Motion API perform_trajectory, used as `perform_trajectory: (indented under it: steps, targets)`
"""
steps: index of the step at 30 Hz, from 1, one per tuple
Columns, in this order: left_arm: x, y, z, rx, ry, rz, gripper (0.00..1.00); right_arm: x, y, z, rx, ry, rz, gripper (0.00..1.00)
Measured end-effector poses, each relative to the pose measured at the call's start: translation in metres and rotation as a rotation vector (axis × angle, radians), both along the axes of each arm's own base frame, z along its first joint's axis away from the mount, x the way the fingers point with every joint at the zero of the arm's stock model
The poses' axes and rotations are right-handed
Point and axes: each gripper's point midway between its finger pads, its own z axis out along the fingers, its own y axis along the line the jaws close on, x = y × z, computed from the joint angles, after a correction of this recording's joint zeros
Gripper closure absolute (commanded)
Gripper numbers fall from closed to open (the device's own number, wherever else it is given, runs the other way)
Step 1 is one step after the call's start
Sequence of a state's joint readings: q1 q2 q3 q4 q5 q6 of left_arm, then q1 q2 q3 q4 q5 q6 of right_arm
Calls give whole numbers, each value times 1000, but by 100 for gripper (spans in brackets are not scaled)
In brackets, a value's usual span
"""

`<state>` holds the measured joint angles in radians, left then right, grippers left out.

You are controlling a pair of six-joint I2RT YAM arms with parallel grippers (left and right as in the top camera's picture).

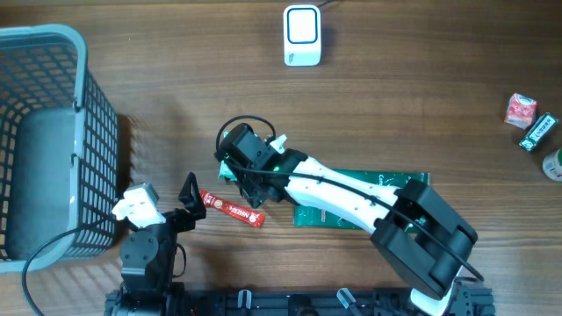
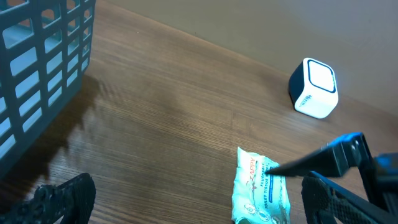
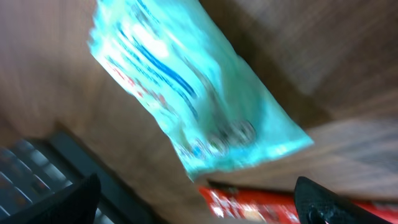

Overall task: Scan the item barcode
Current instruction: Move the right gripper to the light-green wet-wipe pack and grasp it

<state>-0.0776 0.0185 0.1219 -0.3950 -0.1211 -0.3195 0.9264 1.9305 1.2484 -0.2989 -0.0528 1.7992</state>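
A teal tissue-wipes pack lies flat on the wooden table, mostly hidden under my right gripper in the overhead view. In the right wrist view the pack is blurred, lying just ahead of the open right gripper, which holds nothing. A red stick sachet lies beside the pack and shows low between the right fingers. The white scanner stands at the table's far side. My left gripper is open and empty, just left of the red sachet, with the pack near its right finger.
A grey mesh basket fills the left side. A green flat packet lies under the right arm. Small items sit at the far right edge: a red box and a green pack.
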Motion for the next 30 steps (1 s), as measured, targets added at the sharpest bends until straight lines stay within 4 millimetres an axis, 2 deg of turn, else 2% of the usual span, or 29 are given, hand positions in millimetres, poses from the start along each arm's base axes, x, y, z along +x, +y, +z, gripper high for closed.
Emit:
perform_trajectory:
  steps: [3, 5, 7, 8, 10, 11, 12, 13, 16, 19, 22, 24, 26, 28, 30]
  targets:
    - [0, 0, 0, 0, 0, 0, 0, 7, -3, -7, -12, -6, -56, 10]
    - [0, 0, 0, 0, 0, 0, 0, 4, -5, -26, -35, 37, -82, 12]
    - [0, 0, 0, 0, 0, 0, 0, 2, 0, -33, -14, 77, -91, 16]
    - [0, 0, 0, 0, 1, 0, 0, 1, 2, -33, -5, 87, -93, 23]
    - [0, 0, 0, 0, 1, 0, 0, -1, 3, -36, -2, 105, -97, 55]
    - [0, 0, 0, 0, 1, 0, 0, 0, 3, -36, -4, 104, -98, 77]
    - [0, 0, 0, 0, 0, 0, 0, -2, 0, -41, -19, 111, -99, 90]
    - [0, 0, 0, 0, 2, 0, 0, 0, 0, -42, -25, 100, -97, 95]
    - [0, 0, 0, 0, 1, 0, 0, 6, -3, -39, -52, 57, -68, 96]
    - [0, 0, 0, 0, 2, 0, 0, 6, -11, -37, -45, 102, -47, 96]
    - [0, 0, 0, 0, 2, 0, 0, 6, -32, -28, -13, 209, -57, 96]
    - [0, 0, 0, 0, 2, 0, 0, 2, -57, -12, 15, 311, -80, 96]
    - [0, 0, 0, 0, 1, 0, 0, 0, -78, 14, 60, 384, -117, 96]
    - [0, 0, 0, 0, 1, 0, 0, -11, -96, 41, 91, 447, -136, 96]
    - [0, 0, 0, 0, 2, 0, 0, -15, -116, 56, 71, 424, -104, 95]
